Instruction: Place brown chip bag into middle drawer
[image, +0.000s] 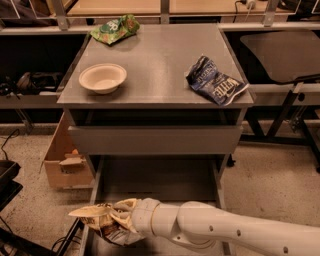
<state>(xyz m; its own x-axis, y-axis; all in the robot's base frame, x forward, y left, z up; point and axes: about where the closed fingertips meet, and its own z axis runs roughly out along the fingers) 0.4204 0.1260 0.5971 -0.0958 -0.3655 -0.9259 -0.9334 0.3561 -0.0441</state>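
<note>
The brown chip bag (106, 221), crumpled with a pale tan flap pointing left, is at the lower left, over the front left part of the open middle drawer (157, 180). My gripper (124, 222) is at the end of the white arm (225, 235) that comes in from the lower right; it is buried in the bag and is letting go of it. The drawer is pulled out, showing its flat grey floor and low side walls. The bag hangs partly over the drawer's left wall.
The grey cabinet top (160, 55) holds a cream bowl (102, 77), a green bag (115, 29) at the back left and a dark blue bag (216, 80) at the right. The upper drawer front (155, 140) is shut. A cardboard box (65, 157) stands left of the cabinet.
</note>
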